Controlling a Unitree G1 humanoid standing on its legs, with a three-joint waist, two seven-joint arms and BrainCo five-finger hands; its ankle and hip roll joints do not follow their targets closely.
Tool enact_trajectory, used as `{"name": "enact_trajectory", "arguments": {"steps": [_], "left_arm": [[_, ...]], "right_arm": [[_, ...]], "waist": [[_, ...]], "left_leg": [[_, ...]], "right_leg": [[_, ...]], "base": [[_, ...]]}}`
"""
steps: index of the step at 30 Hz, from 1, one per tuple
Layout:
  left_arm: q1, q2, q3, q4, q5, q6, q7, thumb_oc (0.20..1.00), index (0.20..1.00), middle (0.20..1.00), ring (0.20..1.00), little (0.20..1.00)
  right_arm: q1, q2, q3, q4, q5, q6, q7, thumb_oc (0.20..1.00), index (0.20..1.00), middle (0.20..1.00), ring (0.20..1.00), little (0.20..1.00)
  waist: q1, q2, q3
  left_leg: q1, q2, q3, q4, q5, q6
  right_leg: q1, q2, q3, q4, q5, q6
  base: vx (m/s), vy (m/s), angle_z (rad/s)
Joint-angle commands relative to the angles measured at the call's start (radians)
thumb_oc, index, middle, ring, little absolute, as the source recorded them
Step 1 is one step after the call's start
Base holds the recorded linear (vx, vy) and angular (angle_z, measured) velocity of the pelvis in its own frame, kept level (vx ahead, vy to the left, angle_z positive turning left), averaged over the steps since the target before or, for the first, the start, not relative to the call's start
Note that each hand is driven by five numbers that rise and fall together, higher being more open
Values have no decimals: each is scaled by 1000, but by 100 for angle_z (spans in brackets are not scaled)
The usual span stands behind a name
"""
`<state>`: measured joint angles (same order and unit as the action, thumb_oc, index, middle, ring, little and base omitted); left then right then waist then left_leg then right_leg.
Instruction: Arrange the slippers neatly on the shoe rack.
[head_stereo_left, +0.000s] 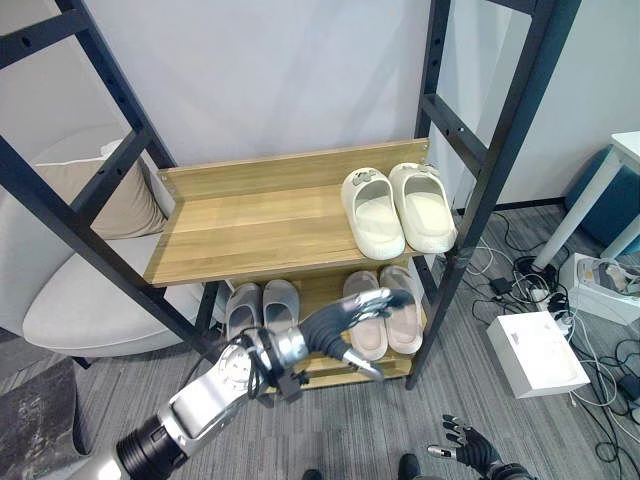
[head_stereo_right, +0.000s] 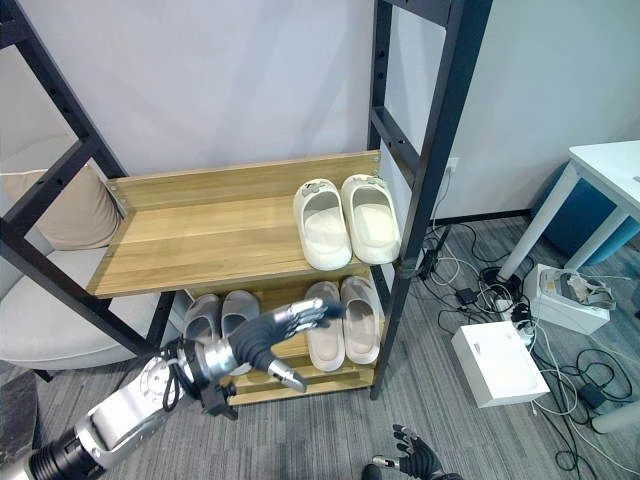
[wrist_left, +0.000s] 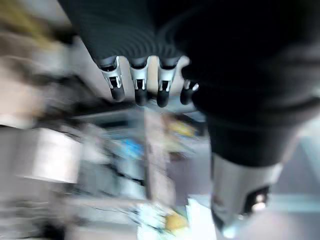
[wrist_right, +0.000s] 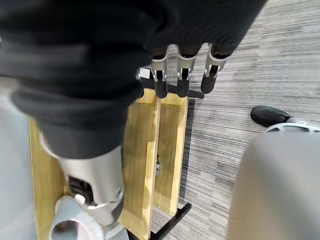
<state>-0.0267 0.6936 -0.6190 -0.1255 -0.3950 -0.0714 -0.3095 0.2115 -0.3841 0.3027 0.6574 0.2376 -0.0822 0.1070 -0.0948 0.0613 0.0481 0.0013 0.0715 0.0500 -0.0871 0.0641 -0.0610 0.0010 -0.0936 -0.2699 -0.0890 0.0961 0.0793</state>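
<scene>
Nearest, at the bottom edge of the head views, right of centre, the right robot hand (head_stereo_left: 468, 443) hangs over the grey carpet (head_stereo_left: 400, 420) with its dark-tipped fingers spread and holding nothing; its own wrist view shows the fingers over the carpet beside the wooden shelves. A little further in, the left robot hand (head_stereo_left: 352, 322) is stretched out in front of the shoe rack (head_stereo_left: 480, 200), fingers loosely extended and apart, thumb pointing down, nothing between them; it sits in front of the lower shelf at the level of the beige slippers (head_stereo_left: 385, 310). On that lower shelf two pairs lie side by side, toes pointing to the wall: a grey pair of slippers (head_stereo_left: 262, 308) to the left and the beige pair to the right, the two pairs close together; the left robot hand overlaps the beige pair in the view, and whether it touches them cannot be told. Above, on the upper wooden shelf (head_stereo_left: 250, 225), a cream pair of slippers (head_stereo_left: 398, 208) rests at the right end, thick-soled, open-toed, each with a small ornament on the strap, the two shoes touching along their inner sides; the left part of that shelf is bare wood. To the left of the rack stands a pale armchair (head_stereo_left: 80, 300) with a tan cushion (head_stereo_left: 115, 205); on the floor to the right lies a white box (head_stereo_left: 535, 352) among cables (head_stereo_left: 600, 370); behind everything is a plain white wall (head_stereo_left: 280, 80).
</scene>
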Motion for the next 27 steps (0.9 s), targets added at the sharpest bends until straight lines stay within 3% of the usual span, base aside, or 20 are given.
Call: {"name": "enact_trajectory", "arguments": {"steps": [1,2,3,6,8,14,27], "left_arm": [[36,-16,62,102,91,-42,18,1000,1000,1000,1000,1000],[89,-92,98,258,138,-31,68,1000,1000,1000,1000,1000],[89,-95,97,262,140,-34,68,1000,1000,1000,1000,1000],[146,-276,177,517,-22,-13,146,1000,1000,1000,1000,1000],[147,-395,264,667,-88,-18,257,1000,1000,1000,1000,1000],[131,-467,360,772,-160,-44,376,1000,1000,1000,1000,1000],[90,-468,367,795,-90,-55,416,1000,1000,1000,1000,1000]], "right_arm": [[-59,3,20,-38,26,-33,15,1000,1000,1000,1000,1000],[-69,8,29,-44,35,-28,9,1000,1000,1000,1000,1000],[-70,7,30,-44,35,-28,8,1000,1000,1000,1000,1000],[-84,33,36,-42,46,-24,-21,1000,1000,1000,1000,1000],[-110,75,13,-9,69,-29,-85,1000,1000,1000,1000,1000],[-163,112,-16,35,105,-39,-163,1000,1000,1000,1000,1000],[-215,105,-30,23,99,-47,-215,1000,1000,1000,1000,1000]], "waist": [[19,-67,26],[24,-70,25],[23,-69,24],[30,-75,25],[41,-81,27],[48,-83,27],[50,-79,25]], "left_leg": [[47,-28,-10,0,-57,-1],[52,-28,-11,0,-58,0],[52,-28,-11,0,-58,0],[53,-30,-16,0,-54,4],[54,-29,-23,0,-49,7],[57,-29,-21,0,-47,9],[64,-27,-18,0,-49,9]], "right_leg": [[49,-28,9,2,-68,74],[55,-29,9,2,-70,71],[55,-29,8,2,-70,71],[59,-30,4,2,-71,67],[63,-28,-1,2,-73,64],[70,-28,-2,2,-79,59],[78,-29,1,2,-85,58]], "base": [[8,21,7],[11,7,5],[11,13,9],[1,3,3],[-4,-20,8],[-2,-9,4],[0,0,0]]}}
